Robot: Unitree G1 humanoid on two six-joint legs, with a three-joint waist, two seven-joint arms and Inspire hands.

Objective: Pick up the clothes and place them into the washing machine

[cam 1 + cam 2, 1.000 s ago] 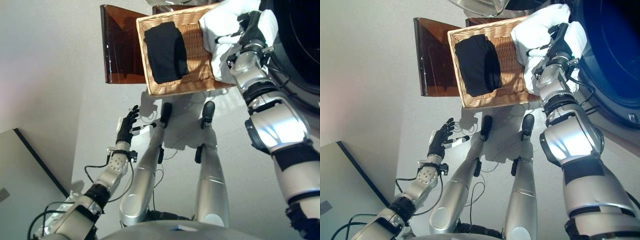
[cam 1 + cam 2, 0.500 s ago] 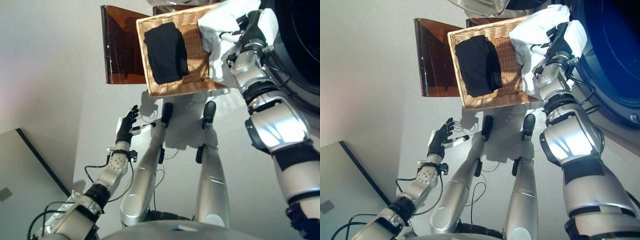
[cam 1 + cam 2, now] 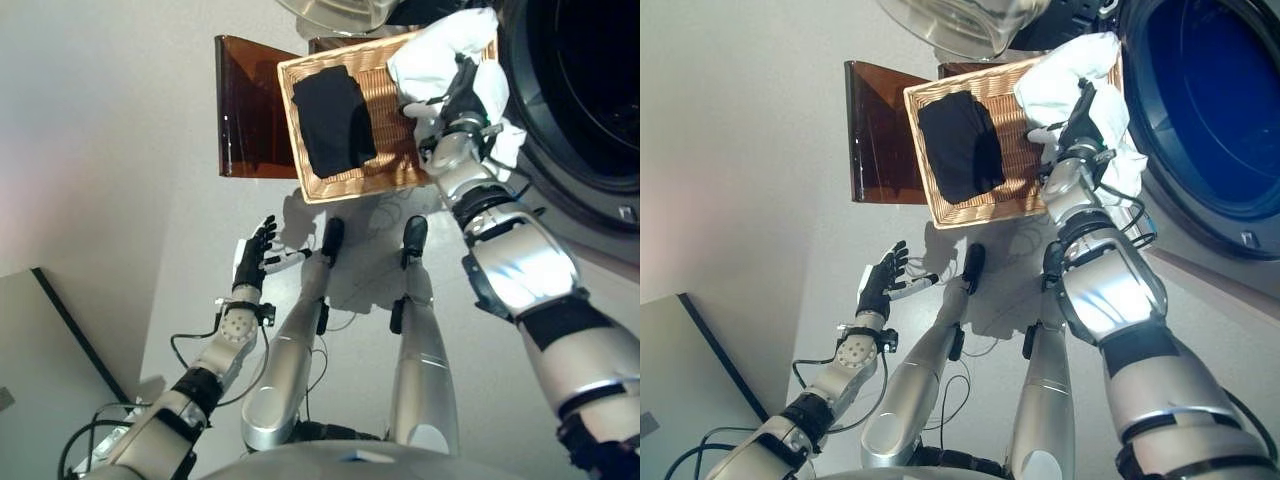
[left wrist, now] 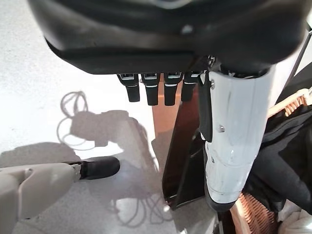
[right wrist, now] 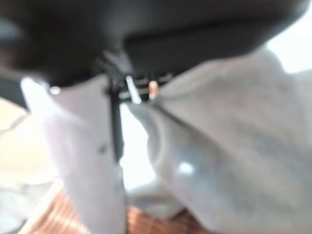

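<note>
Pale grey floor (image 3: 120, 150) spreads under the whole scene, with a wicker basket (image 3: 395, 180) standing on it beside the open washing machine (image 3: 1200, 110). White clothes (image 3: 1065, 75) are bunched at the basket's machine-side end, partly over its rim, and the right hand (image 3: 462, 85) is dug into that bundle with its fingers still spread in the cloth; the right wrist view shows pale fabric pressed close against the hand with wicker below. A folded black garment (image 3: 332, 118) lies flat in the basket's other half, apart from the white bundle and untouched. Against the basket's far side from the machine stands an upright brown translucent panel (image 3: 248, 110). The machine's round door (image 3: 960, 20) hangs swung open above the basket, and the dark blue drum shows through the opening. The left hand (image 3: 254, 260) hovers low over the floor, well apart from the basket, fingers straight and spread, holding nothing. A grey slab with a dark edge (image 3: 50, 370) lies at the lower left.
</note>
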